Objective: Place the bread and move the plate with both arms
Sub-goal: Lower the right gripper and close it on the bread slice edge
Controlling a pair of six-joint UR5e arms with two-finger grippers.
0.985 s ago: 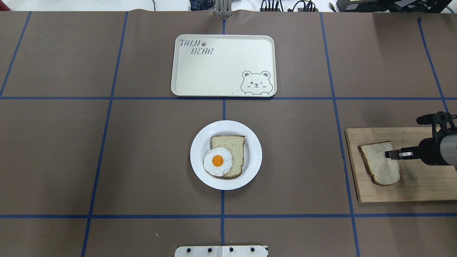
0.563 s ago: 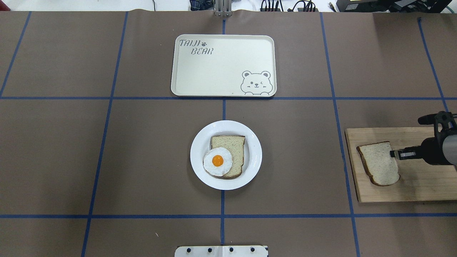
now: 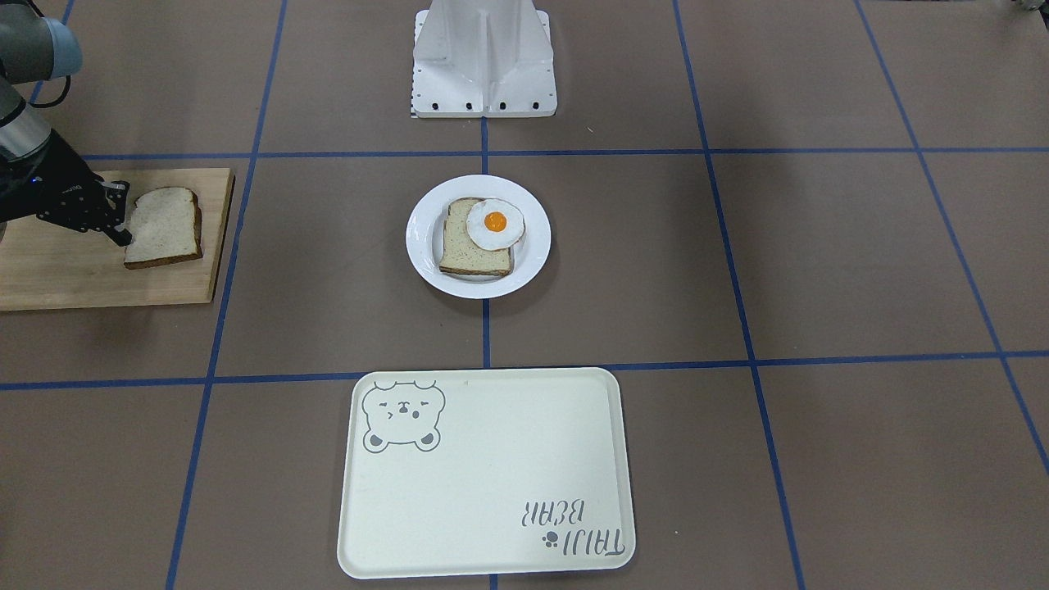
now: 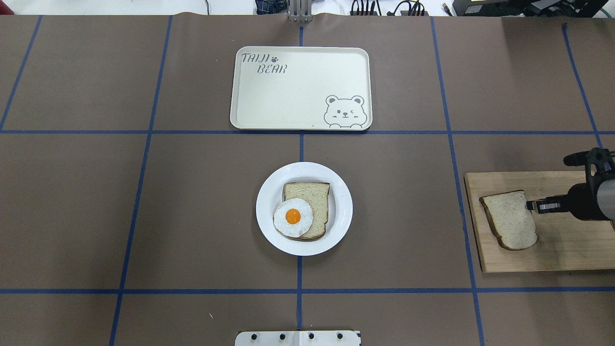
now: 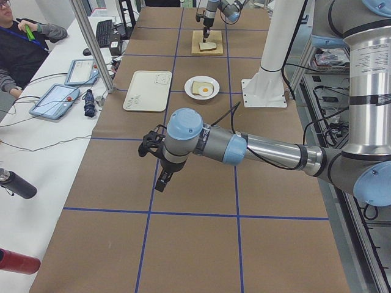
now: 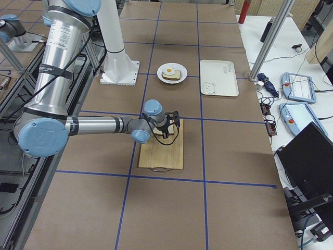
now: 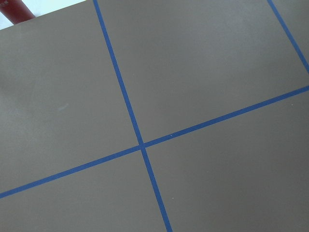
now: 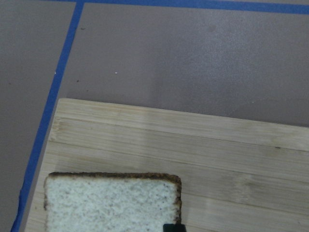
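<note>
The bread [image 4: 509, 220], a dark-crusted slice with a domed end, lies flat on a wooden cutting board [image 4: 552, 257] at the table's right. It also shows in the front view [image 3: 164, 227] and the right wrist view [image 8: 111, 205]. My right gripper [image 4: 530, 206] hangs tilted at the slice's right edge, close above the board. In the front view [image 3: 123, 217] its fingers look closed together. The white plate [image 4: 342, 211] sits mid-table. It carries a squarer slice [image 4: 317, 192] and a fried egg [image 4: 293, 217]. My left gripper [image 5: 164, 178] hovers far left over bare table, empty, and I cannot tell whether it is open or closed.
A cream bear tray [image 4: 288, 96] lies on the far side of the plate, a narrow gap of table between them. The robot's base plate [image 4: 298, 338] is at the near edge. An operator and tablets sit at a side desk [image 5: 61, 91].
My right gripper has closed at the bread's right edge, barely moving. The bread, the plate and the tray stay where they were.
</note>
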